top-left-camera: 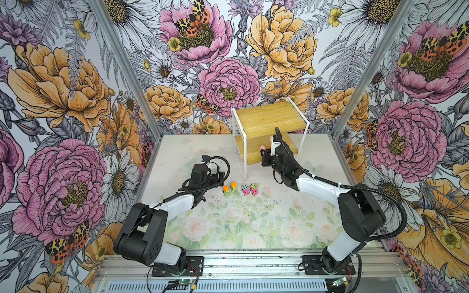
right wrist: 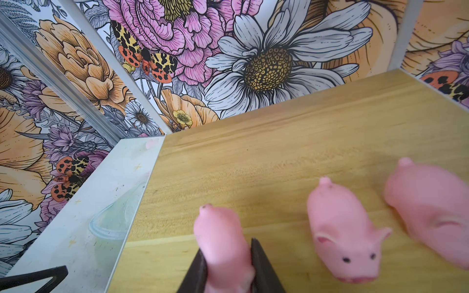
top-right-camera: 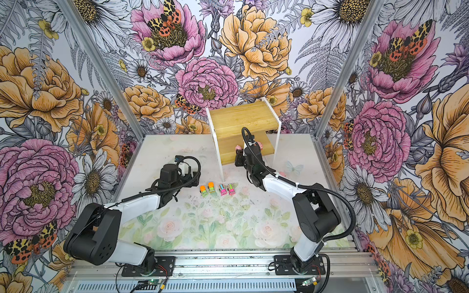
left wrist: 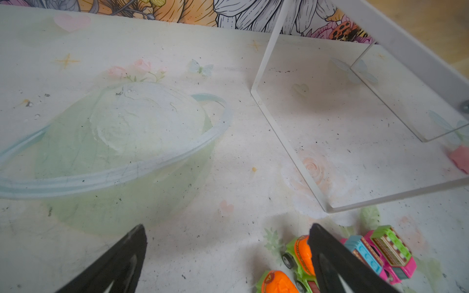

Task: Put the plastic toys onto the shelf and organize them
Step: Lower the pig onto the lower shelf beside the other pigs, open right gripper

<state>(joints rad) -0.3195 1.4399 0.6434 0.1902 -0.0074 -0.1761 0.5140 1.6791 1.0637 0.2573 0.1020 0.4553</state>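
The shelf stands at the back of the table. My right gripper is shut on a pink pig just over the lower board. Two more pigs stand on that board beside it. Two green trucks with orange tops and two pink trucks sit in a row on the table in front of the shelf. My left gripper hangs open just left of the row, with nothing between its fingers.
A pale green ringed planet is printed on the table under my left arm, left of the shelf's clear side frame. Flowered walls with metal posts close in the back and both sides. A metal rail runs along the front.
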